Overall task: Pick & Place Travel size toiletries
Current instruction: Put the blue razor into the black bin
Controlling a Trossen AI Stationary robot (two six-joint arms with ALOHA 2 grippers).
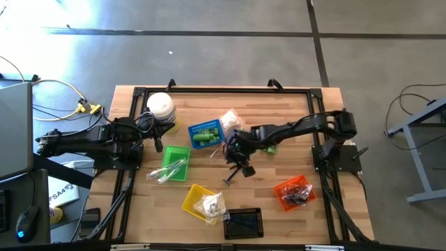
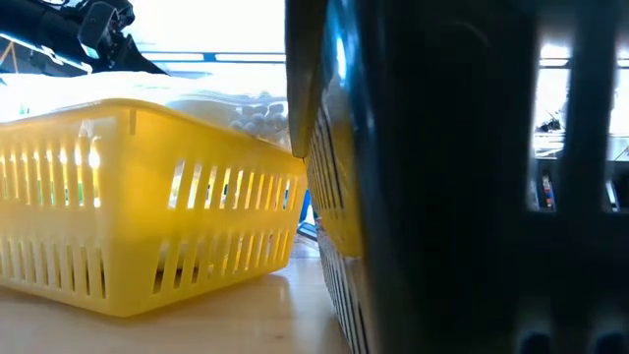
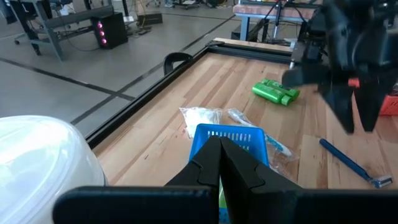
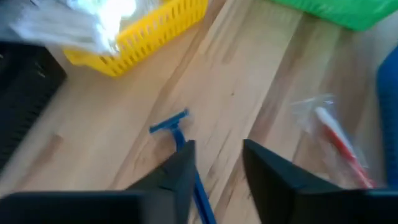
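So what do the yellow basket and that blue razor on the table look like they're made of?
Yellow basket: seemingly molded plastic, smooth, slightly glossy; light glows through its slotted walls. Blue razor: likely plastic, one solid blue, thin handle with crosswise head. Blade metal cannot be made out.

In the high view, the round white-lidded jar (image 1: 161, 107) stands at the table's upper left. Right of it, toward the centre, sits the blue mesh basket (image 1: 206, 134) with small green bottles (image 1: 204, 138) in it. Below and left of that lies the green mesh basket (image 1: 175, 162), clear sachets (image 1: 167, 172) in it. The yellow mesh basket (image 1: 198, 200) holding white packets (image 1: 211, 204) sits lower centre, the black mesh basket (image 1: 243, 223) just right of it at the bottom edge. The orange mesh basket (image 1: 293, 192) lies lower right. A blue-handled razor (image 1: 230, 178) lies on the wooden table (image 1: 293, 111) at centre, between the blue and black baskets.
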